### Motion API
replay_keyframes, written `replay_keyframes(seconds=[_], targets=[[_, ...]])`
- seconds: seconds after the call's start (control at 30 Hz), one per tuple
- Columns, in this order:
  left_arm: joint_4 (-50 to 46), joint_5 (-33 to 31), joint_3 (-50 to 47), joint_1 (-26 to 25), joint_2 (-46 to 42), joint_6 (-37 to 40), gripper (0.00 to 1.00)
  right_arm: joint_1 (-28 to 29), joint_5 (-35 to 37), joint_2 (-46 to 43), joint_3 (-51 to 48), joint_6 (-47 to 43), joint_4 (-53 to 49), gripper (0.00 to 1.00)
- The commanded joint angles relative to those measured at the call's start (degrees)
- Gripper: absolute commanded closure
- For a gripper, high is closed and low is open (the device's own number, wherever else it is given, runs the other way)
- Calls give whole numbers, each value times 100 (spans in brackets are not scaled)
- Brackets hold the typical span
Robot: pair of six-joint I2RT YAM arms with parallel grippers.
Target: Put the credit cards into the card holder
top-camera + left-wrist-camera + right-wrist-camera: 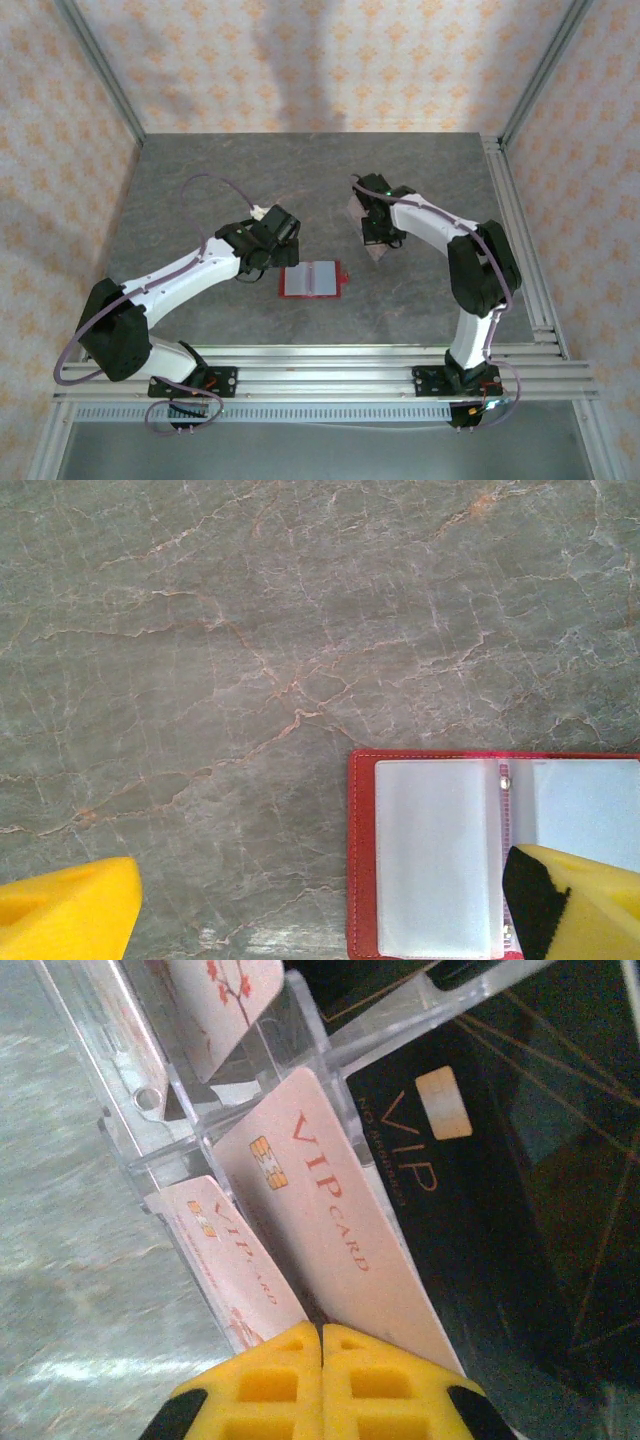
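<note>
Right wrist: right gripper (322,1345) closed tight at 6 o'clock, tips at the pink credit card (330,1230) reading "VIP CARD", hold unclear. Black credit card (470,1210), "VIP", at 3 o'clock. Clear stand (170,1130) at 10 o'clock. Left wrist: left gripper (320,900) spread wide, open red card holder (430,860) at 5 o'clock.

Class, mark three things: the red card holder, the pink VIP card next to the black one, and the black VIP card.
card holder (435,855): left wrist view, left inner page.
pink VIP card (315,1225): right wrist view, middle of its face.
black VIP card (480,1230): right wrist view, middle of its dark face.
</note>
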Motion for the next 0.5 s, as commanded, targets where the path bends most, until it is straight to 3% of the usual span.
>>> replay_keyframes(seconds=[0.0, 0.1, 0.3, 0.47], targets=[[-7, -90, -85, 56, 15, -44, 5, -276, 402, -104, -396, 524, -166, 97], [12, -72, -103, 58, 17, -40, 5, -337, 242, -321, -580, 567, 1, 95], [42, -37, -111, 56, 42, -55, 5, -338, -224, -387, -549, 357, 89, 78], [42, -27, -138, 51, 28, -57, 5, -338, -360, -396, -382, 237, 27, 76]])
